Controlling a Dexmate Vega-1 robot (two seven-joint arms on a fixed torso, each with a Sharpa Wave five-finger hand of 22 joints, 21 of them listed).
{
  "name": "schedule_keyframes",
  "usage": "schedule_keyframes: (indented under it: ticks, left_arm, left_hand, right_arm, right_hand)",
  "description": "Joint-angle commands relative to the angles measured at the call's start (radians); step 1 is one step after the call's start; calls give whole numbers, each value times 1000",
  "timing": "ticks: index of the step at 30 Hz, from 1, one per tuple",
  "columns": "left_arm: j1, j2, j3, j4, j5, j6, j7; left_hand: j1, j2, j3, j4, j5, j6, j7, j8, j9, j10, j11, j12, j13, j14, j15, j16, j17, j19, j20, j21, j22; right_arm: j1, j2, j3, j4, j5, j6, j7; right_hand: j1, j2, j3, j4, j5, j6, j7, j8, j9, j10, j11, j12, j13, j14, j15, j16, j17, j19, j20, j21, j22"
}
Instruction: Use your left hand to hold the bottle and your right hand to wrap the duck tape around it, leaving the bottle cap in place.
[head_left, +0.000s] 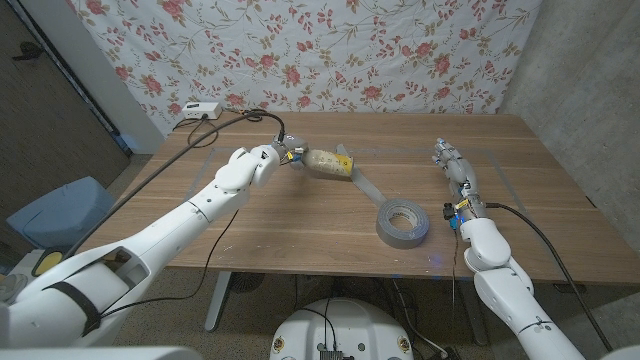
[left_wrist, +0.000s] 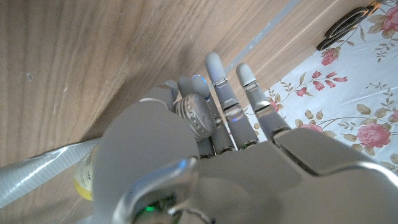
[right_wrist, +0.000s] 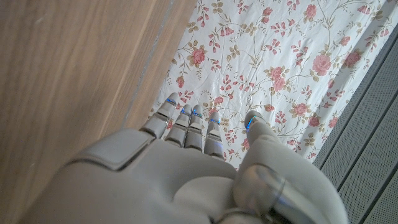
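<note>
Head view, centre: left robot hand grips the light, stiff-looking bottle; right robot hand open, empty. Tape roll probably sticky; take its outer rim.

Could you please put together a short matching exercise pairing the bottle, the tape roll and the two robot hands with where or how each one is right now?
Things:
1. bottle
2. tape roll
3. left robot hand
4. right robot hand

States:
A. open, holding nothing, near the table's right side
B. lying on the table, joined to the bottle by a grey strip
C. gripping the bottle's end
D. on its side, yellow end towards the roll

Pairs: 1-D, 2-B, 3-C, 4-A
</note>
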Motion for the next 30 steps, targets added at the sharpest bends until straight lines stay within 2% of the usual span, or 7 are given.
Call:
schedule_keyframes:
  ticks: [1,6,8,12,16,22,30]
  left_arm:
    - [-7,18,6,-29,-61,30,25]
    - [3,23,-4,-50,-81,41,37]
    - [3,21,-9,-58,-101,54,12]
    - [-3,28,-15,-65,-137,56,-19]
    - [5,39,-15,-73,-137,54,18]
    - [33,50,-43,-74,-188,26,116]
    - [61,70,-57,-85,-199,-11,239]
  left_hand:
    - [59,35,87,91,24,35,6,9,1,93,-70,-25,-49,47,-92,-1,14,18,-17,27,-4]
    - [66,46,100,93,41,34,20,5,8,125,-67,-36,-82,93,-98,-6,19,29,-16,48,-10]
    - [66,71,112,103,47,-12,44,12,54,109,-62,4,4,109,-97,-14,37,19,-8,78,-5]
    - [60,92,122,118,37,-66,60,38,138,108,-20,76,110,95,-50,39,142,-7,4,137,16]
    - [42,91,147,129,26,-132,74,85,256,84,19,174,116,16,-26,124,324,-43,8,229,49]
    - [23,93,170,133,19,-130,87,143,342,81,55,256,118,-15,-1,199,382,-70,10,287,61]
    - [11,88,193,132,18,-139,80,160,372,70,59,306,118,-33,-2,250,383,-80,9,310,54]
  right_arm:
    - [-47,-22,15,-68,-47,-28,-48]
    - [-60,-26,18,-92,-58,-53,-61]
    - [-72,-35,19,-111,-71,-77,-64]
    - [-108,-43,27,-169,-107,-139,-93]
    - [-148,-59,35,-241,-157,-220,-112]
    - [-219,-93,46,-412,-264,-482,-114]
    - [-264,-147,14,-631,-443,-893,-19]
  right_hand:
    - [5,0,-1,-3,1,17,1,6,2,15,6,5,2,13,1,8,5,15,1,0,-1]
    - [0,1,-4,1,-1,19,2,5,2,18,6,5,2,12,1,8,7,17,0,0,0]
    - [0,2,-5,2,-1,20,2,5,2,19,7,5,2,13,0,8,8,18,0,0,0]
    - [-4,10,-5,8,-1,30,8,8,3,21,6,4,2,14,1,10,11,21,-5,0,0]
    - [-3,31,0,16,-1,44,14,11,3,33,1,6,3,25,1,15,15,25,-13,-1,0]
    - [-2,68,23,55,-2,77,12,14,4,70,2,12,6,86,-3,49,36,50,-18,4,3]
    - [11,1,7,28,-9,84,25,9,5,80,10,9,9,134,1,68,40,64,38,5,6]
